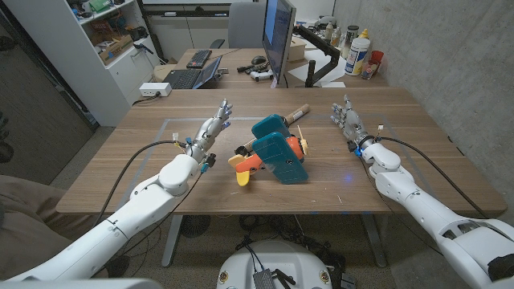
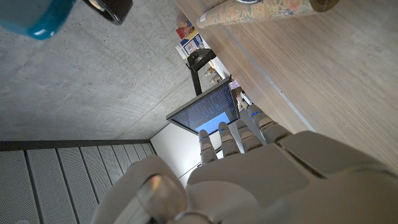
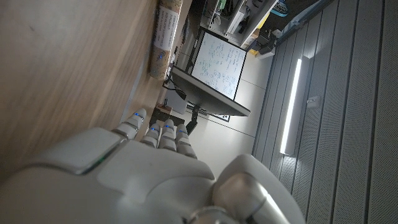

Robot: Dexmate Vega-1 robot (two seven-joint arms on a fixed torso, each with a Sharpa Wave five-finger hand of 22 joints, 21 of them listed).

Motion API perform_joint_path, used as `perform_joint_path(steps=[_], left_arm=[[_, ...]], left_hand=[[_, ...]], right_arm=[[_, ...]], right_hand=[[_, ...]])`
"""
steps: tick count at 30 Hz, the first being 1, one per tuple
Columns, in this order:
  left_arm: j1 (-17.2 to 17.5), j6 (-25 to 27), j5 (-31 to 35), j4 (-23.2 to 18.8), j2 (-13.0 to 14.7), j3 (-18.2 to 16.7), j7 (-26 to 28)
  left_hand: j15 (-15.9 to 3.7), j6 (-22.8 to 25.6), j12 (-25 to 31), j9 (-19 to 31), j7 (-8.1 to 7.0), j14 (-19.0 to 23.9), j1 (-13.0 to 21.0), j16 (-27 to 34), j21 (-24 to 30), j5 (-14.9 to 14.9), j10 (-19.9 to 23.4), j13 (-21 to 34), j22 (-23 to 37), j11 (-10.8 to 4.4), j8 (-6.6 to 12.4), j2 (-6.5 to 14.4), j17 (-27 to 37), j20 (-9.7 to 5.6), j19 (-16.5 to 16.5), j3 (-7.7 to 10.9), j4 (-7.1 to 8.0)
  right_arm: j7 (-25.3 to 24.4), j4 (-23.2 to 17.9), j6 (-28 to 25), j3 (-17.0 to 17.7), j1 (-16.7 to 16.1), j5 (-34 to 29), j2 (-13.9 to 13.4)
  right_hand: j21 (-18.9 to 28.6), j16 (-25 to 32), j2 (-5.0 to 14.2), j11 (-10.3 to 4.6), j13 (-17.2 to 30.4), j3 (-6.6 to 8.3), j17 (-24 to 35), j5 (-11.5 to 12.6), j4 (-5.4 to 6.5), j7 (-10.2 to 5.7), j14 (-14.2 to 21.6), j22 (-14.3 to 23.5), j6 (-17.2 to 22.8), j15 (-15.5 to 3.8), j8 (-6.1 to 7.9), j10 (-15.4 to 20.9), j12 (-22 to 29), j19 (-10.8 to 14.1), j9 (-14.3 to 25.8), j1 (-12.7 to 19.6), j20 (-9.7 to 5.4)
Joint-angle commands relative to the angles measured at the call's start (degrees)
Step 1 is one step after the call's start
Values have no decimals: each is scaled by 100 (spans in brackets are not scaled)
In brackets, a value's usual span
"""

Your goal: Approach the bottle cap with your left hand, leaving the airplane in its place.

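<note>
— Looking down from the head view, we are seeing the left hand (image 1: 210,130) standing over the wooden table (image 1: 144,172) left of the toys, fingers spread and holding nothing. Are we finding the bottle cap?

— We are not making out a cap for certain. A small dark piece (image 1: 239,150) is lying just beside the airplane's tail, too small for us to tell what it is.

— And the airplane (image 1: 273,152)?

— It is sitting at the middle of the table, teal body with orange and yellow parts, near the left hand but apart from it. A patterned roll (image 1: 295,113) is lying just behind it.

— What are we seeing of the right hand (image 1: 348,120)?

— It is standing on the far right of the table, well apart from the airplane, fingers extended and slightly parted, gripping nothing. Behind the table a monitor (image 1: 278,36) is glowing.
</note>
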Motion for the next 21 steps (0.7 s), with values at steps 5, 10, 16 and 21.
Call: perform_joint_path(steps=[5,10,16,21], left_arm=[[366,252,367,-389,279,-80,199],[519,440,576,-661,441,-123,318],[661,496,702,-849,550,-213,375],[734,536,813,-941,591,-235,401]], left_hand=[[-514,35,11,13,-17,11,52,34,13,25,10,15,19,-33,25,0,16,-12,41,-1,-38],[-519,-1,5,13,-16,3,54,28,5,31,4,16,19,-31,8,-4,17,-13,37,-2,-39],[-530,-11,3,14,-18,5,56,26,-1,38,5,16,20,-35,3,-9,17,-17,39,-5,-39],[-544,-14,8,14,-19,21,56,30,-2,44,25,16,20,-39,2,-13,17,-33,49,-7,-39]], right_arm=[[-302,78,89,-97,41,-261,48],[-395,146,119,-121,71,-320,96],[-513,178,109,-150,89,-384,135],[-544,233,128,-171,111,-415,164]], right_hand=[[32,40,10,2,22,6,12,44,36,0,-40,17,-49,3,27,-45,7,-35,29,1,21],[33,41,11,2,22,3,12,43,38,0,-42,17,-53,-1,27,-52,7,-38,29,0,22],[35,42,11,4,21,1,11,42,39,-6,-46,17,-55,-5,28,-50,12,-41,29,-1,23],[35,41,11,3,21,-2,11,42,41,-8,-53,17,-55,-4,29,-53,14,-45,29,-1,22]])
